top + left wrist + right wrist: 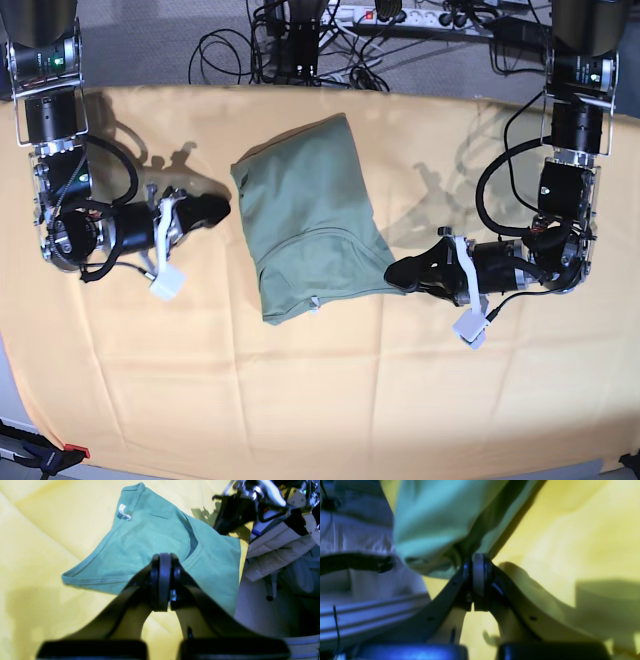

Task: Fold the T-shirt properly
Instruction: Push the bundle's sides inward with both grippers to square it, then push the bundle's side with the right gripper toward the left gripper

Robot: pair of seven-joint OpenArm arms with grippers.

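Observation:
The sage-green T-shirt [305, 215] lies folded over in the middle of the yellow-orange cloth [330, 400]. In the left wrist view its collar with the pale tag [123, 512] faces me. My left gripper [393, 272] is shut and empty above the T-shirt, near its lower right corner. My right gripper [224, 208] is shut and empty in the air, just off the garment's left edge. In the right wrist view the green fabric [432, 517] lies beyond the closed fingertips [478, 555].
Black cables and a power strip [400, 15] lie past the table's far edge. The yellow-orange cloth covers the whole tabletop. Pale padded fabric [275, 550] and the other arm's hardware [250, 495] fill the right of the left wrist view.

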